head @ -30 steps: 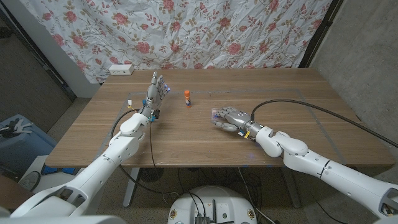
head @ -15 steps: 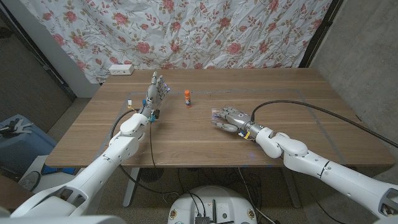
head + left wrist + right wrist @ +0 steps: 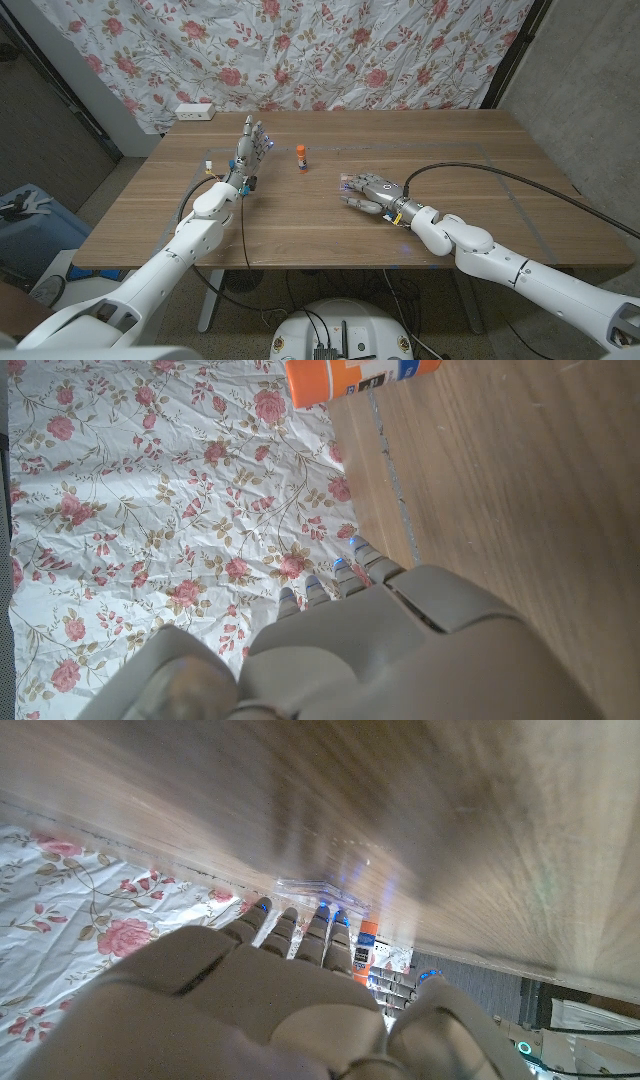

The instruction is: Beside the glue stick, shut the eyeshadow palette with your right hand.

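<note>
The glue stick (image 3: 301, 157), orange-capped with a white label, stands upright at the table's middle back. In the left wrist view the glue stick (image 3: 355, 375) shows beyond my fingers. The eyeshadow palette (image 3: 347, 183), small, clear and purplish, lies to its front right. My right hand (image 3: 369, 191) stretches palm down over it, fingers apart, fingertips on or just above the palette. In the right wrist view the palette (image 3: 322, 886) lies low on the wood just past my fingertips (image 3: 300, 925); whether its lid is up is unclear. My left hand (image 3: 251, 146) stands raised left of the glue stick, fingers spread, holding nothing.
A white power strip (image 3: 194, 111) lies at the table's back left corner. A black cable (image 3: 480, 170) loops over the table from my right arm. A flowered cloth (image 3: 330, 50) hangs behind the table. The table's right edge (image 3: 560, 190) is far from my hands.
</note>
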Tool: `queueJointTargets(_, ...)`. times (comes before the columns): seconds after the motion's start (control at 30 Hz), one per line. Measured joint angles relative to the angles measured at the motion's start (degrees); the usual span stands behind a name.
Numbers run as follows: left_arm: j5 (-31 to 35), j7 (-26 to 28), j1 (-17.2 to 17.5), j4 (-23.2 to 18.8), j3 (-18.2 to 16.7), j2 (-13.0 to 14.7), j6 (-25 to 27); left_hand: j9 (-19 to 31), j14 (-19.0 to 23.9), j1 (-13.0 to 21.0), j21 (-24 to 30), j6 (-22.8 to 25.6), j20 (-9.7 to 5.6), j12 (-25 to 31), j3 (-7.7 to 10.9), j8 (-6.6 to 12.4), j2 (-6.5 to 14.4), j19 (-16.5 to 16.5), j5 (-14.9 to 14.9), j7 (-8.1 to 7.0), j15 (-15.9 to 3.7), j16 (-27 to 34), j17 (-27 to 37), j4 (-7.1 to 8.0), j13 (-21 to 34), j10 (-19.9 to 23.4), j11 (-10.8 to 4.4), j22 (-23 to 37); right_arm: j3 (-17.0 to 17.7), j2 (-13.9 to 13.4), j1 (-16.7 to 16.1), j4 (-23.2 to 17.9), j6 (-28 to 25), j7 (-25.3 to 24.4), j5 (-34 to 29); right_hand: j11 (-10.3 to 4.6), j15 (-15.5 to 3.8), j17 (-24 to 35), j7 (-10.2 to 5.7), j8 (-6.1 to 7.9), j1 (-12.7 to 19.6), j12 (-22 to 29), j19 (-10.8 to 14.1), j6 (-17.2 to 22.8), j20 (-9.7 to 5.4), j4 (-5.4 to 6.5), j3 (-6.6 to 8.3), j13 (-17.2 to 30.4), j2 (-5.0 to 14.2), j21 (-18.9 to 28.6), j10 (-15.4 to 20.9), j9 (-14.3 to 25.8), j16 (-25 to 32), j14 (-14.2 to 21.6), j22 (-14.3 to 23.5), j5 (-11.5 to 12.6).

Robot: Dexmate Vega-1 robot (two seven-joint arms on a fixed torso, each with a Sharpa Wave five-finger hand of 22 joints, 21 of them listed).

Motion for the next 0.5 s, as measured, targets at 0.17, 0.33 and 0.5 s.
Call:
queueJointTargets(0.17, 0.00, 0.00, 0.00, -0.01, 0.00, 0.00, 0.00, 0.00, 0.00, 0.00, 0.00, 0.00, 0.00, 0.00, 0.00, 0.00, 0.00, 0.00, 0.00, 0.00, 0.00, 0.00, 0.00, 0.00, 0.00, 0.00, 0.00, 0.00, -0.15, 0.03, 0.03, 0.32, 0.22, -0.67, -0.27, 0.00, 0.00, 0.00, 0.01, 0.00, -0.66, 0.25, 0.00, 0.43, 0.00, 0.00, 0.00, 0.00, -0.66, 0.00, -0.01, -0.08, 0.00, 0.00, 0.00, 0.00)
queueJointTargets(0.33, 0.00, 0.00, 0.00, -0.02, -0.01, 0.01, 0.00, 0.00, 0.00, 0.00, 0.00, 0.00, 0.00, 0.00, 0.00, 0.00, 0.00, 0.00, 0.00, 0.00, 0.00, 0.00, 0.00, 0.00, 0.00, 0.00, 0.00, 0.00, -0.59, 0.17, 0.04, 1.40, 0.63, -2.24, -0.97, 0.00, 0.00, 0.00, 0.00, 0.18, -0.66, 0.25, 0.00, 0.61, 0.00, 0.00, 0.00, 0.01, -0.66, 0.04, -0.02, -0.16, 0.00, 0.00, 0.00, 0.00)
queueJointTargets(0.5, 0.00, 0.00, 0.00, -0.02, -0.01, 0.01, 0.00, 0.00, 0.00, 0.00, 0.00, 0.00, 0.00, 0.00, 0.00, 0.00, 0.00, 0.00, 0.00, 0.00, 0.00, 0.00, 0.00, 0.00, 0.00, 0.00, 0.00, 0.00, -1.04, 0.31, 0.11, 2.37, 0.87, -3.24, -1.50, -0.02, 0.00, 0.00, 0.00, 0.17, -0.66, 0.23, 0.00, 0.61, 0.00, 0.00, 0.00, 0.01, -0.66, 0.04, -0.01, -0.16, 0.00, 0.00, 0.00, 0.01)
